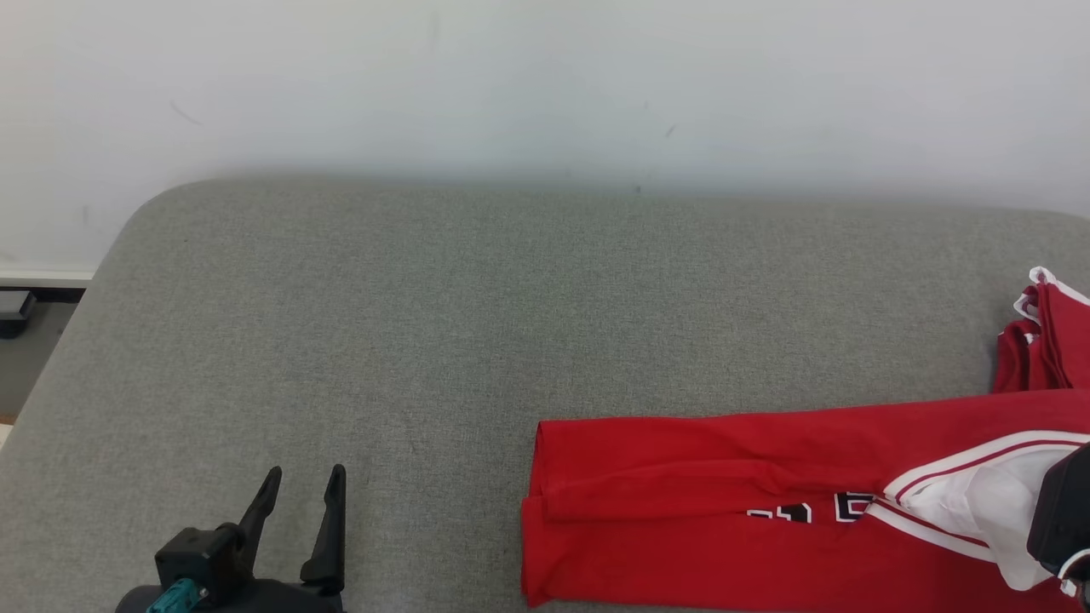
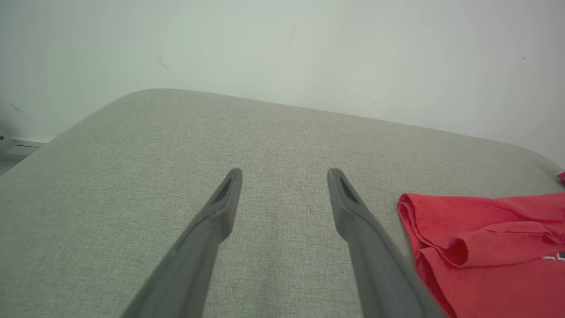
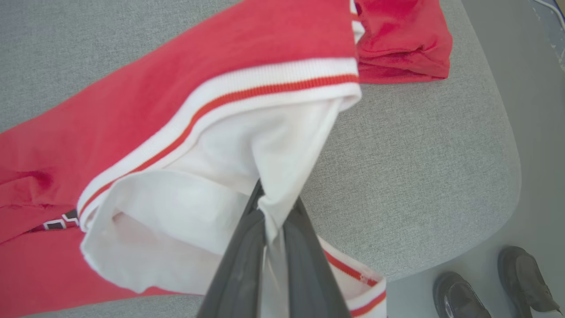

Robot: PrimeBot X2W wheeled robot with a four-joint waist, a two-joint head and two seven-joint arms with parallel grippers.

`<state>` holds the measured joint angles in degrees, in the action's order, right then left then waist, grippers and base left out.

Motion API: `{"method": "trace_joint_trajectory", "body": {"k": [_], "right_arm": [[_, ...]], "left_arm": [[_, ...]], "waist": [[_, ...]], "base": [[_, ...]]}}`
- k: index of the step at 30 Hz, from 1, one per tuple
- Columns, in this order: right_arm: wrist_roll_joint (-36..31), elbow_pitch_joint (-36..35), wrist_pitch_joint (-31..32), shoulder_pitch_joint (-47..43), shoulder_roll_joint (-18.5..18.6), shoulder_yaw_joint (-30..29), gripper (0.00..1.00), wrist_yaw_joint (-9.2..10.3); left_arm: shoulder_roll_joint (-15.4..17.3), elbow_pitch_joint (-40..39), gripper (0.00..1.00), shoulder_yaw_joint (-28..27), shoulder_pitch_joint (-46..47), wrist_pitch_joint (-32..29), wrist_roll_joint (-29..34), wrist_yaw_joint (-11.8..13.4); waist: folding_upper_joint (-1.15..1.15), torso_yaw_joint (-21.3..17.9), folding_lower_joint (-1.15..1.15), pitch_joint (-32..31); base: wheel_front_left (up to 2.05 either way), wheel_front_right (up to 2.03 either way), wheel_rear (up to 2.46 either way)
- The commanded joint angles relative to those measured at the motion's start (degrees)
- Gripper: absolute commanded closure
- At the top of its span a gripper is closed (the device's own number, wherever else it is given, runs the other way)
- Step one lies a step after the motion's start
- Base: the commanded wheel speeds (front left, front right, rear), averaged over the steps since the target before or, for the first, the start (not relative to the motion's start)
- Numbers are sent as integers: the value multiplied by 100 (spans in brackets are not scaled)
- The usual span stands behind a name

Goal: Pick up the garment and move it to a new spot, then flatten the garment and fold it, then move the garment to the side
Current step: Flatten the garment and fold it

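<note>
Right end effector [image 3: 265, 196] — fingers together, clamped on a white fold of the garment [image 3: 132, 110]. The cloth peaks up where the fingers pinch it. Around the grip the white inner side lies open, bordered by a white band with a thin red stripe.

Garment: red, with white trim and black-and-white lettering [image 1: 817, 509] partly hidden in a crease. It lies on the right part of the tabletop [image 1: 426, 340], near the front edge, stretched left to right in the head view. Its left end is a straight folded edge at about the middle of the tabletop, with one long crease running along the body. A bunched red part [image 1: 1043, 340] with white edging lies just beyond the main body, by the right edge — cannot tell how it joins.

Left end effector [image 1: 305, 477] — fingers apart, nothing between them. It is over bare grey fabric at the lower left, well apart from the garment's left end, which shows to the right of the fingers in the left wrist view.

Tabletop: grey woven cover, rounded corners, against a white wall [image 1: 545, 85].

Floor [image 3: 529, 132] beside the right corner: a pair of dark shoes [image 3: 459, 296].
</note>
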<state>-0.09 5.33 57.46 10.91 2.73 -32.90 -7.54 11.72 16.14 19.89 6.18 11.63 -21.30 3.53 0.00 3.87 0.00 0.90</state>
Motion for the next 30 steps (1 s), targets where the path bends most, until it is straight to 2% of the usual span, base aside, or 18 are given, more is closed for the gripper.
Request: {"method": "trace_joint_trajectory", "body": {"k": [1,10,19,30], "right_arm": [[54,-81,36,-55,35,7,100,11],[213,-732,364,-410,31,284,100,9],[639,-1034,538,-465,33,1504,100,9],[946,-566,592,-47,31,2862,100,8]], "left_arm": [[42,7,0,2,-45,24,-8,6],[75,9,0,23,-84,19,-51,43],[82,2,0,62,-9,16,-82,33],[44,71,0,195,176,32,-33,13]], "waist": [[0,11,0,-13],[0,30,0,-79],[0,-9,0,-50],[0,132,0,44]], "base": [[0,0,0],[0,0,0],[0,0,0],[0,0,0]]}}
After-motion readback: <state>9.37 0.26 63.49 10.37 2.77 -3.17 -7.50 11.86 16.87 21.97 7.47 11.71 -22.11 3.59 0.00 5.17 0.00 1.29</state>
